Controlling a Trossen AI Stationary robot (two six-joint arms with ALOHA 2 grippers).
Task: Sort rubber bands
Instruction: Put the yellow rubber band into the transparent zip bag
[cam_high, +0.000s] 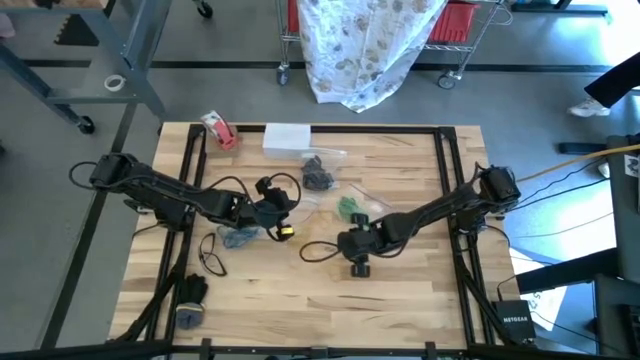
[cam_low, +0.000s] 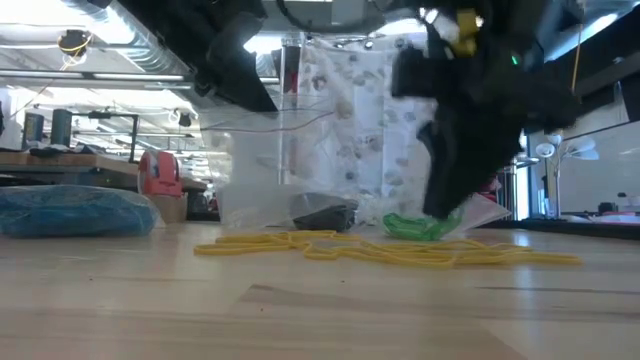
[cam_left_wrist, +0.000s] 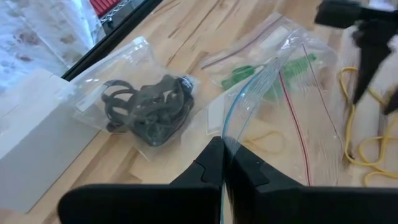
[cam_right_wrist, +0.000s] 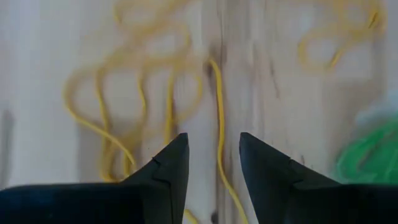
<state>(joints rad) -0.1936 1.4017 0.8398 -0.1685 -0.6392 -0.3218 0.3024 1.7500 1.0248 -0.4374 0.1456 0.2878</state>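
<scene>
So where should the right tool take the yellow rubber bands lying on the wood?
Probably straight down on the single strand running between the open right tool. The yellow rubber bands lie flat and loosely tangled on the tabletop, so only a pinch from above across one strand looks workable.

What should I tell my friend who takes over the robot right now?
Left end effector: shut on the rim of a clear plastic bag, holding it open.
Right end effector: open, poised over the yellow rubber bands loose on the table, one strand between its fingers.
Done: black rubber bands bagged; green rubber bands in a bag; blue rubber bands appear bagged too.
Left: pick up the yellow bands and put them into the held bag.
</scene>
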